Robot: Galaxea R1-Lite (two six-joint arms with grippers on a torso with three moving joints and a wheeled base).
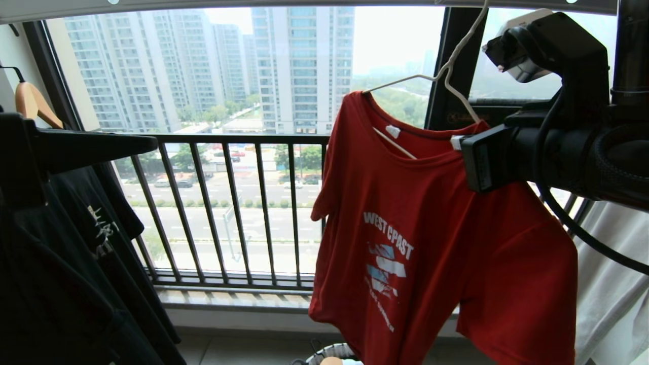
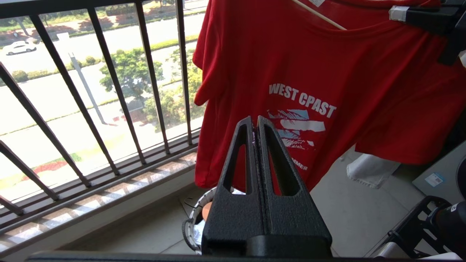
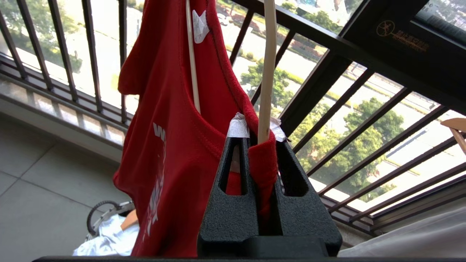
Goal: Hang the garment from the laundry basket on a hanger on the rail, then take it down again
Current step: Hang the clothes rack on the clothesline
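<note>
The right pincer (image 3: 259, 140) is made of black, rough-grained plastic, with two wedge-shaped fingers (image 3: 227, 203) that have hollow windows and white tape at the tips. It is pinching the shoulder of the garment (image 1: 431, 243) together with the slanted arm of the hanger (image 1: 446, 76), at the collar edge. The red cloth is folded thick between the two fingers, and the pale thin wire comes up out of the fold.

The left pincer (image 2: 256, 122) has the same black wedge shape. Its fingers are pressed together and it holds nothing. It is at the left, beside the black T-shirt and well apart from the red cloth.

The garment is a red short-sleeved T-shirt of soft knit with a ribbed neckline and a small white label inside the collar. It has white letters and light-blue strokes on the chest. It hangs on the hanger, a triangle of thin whitish wire with a twisted neck; its hook goes up out of the head view.

Below the hem, on the grey tiled floor, is the laundry basket (image 2: 191, 225), round, with a white mesh rim and dark trim, with pale cloth inside.

To the left hangs a black T-shirt (image 1: 96, 238) on a wooden hanger (image 1: 33, 104). Behind all is the black barred railing (image 1: 228, 203), then the street and the tall towers.
</note>
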